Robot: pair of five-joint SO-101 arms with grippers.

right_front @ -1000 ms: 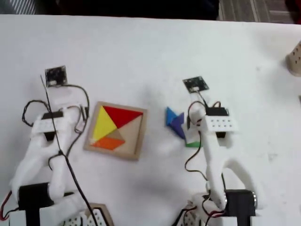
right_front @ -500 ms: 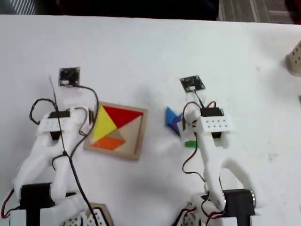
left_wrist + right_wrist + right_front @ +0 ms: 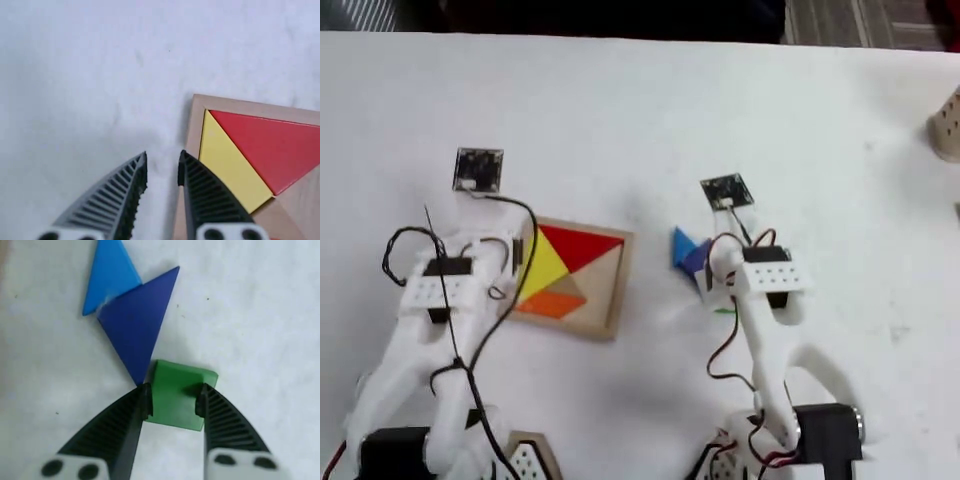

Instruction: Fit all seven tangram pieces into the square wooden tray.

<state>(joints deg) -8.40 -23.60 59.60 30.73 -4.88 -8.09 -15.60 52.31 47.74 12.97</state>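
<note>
Both arms have shifted: the left arm has swung in toward the wooden tray (image 3: 610,305), and the right arm has slid over the green square (image 3: 175,407). Left gripper (image 3: 162,161) hangs at the tray's edge, fingers narrowly parted on nothing. Right gripper (image 3: 172,396) has its fingers spread astride the green square, beside the dark blue triangle (image 3: 135,320) and light blue piece (image 3: 110,280). Red triangle (image 3: 270,145), yellow triangle (image 3: 227,165) and orange piece (image 3: 552,303) lie in the tray.

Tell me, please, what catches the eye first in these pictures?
The wooden tray, left of centre, holds a red piece, a yellow piece and an orange piece. To its right, the right gripper hangs over a green square, beside a dark blue triangle.
</note>
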